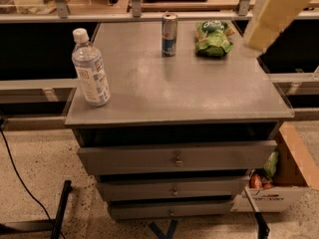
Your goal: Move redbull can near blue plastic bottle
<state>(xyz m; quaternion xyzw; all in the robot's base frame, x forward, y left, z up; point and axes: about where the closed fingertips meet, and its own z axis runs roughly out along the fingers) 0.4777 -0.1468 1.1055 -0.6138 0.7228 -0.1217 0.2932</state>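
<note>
Redbull can (169, 35), slim blue-and-silver metal, upright at back edge of grey bench (189, 93), about midway. Blue plastic bottle (90, 68), clear, white cap, upright near front-left corner, well apart. Cream gripper (264, 29) above back-right corner, not touching can; spread or pressed together, cannot tell.

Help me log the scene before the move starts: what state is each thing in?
redbull can: upright at the back of the cabinet top, not held.
blue plastic bottle: upright, capped, near the front left edge, apart from the can.
green snack bag: lying flat, right of the can.
top drawer: pulled out a little.
cardboard box: open, on the floor.
tool: in the air, upper right, touching nothing.
</note>
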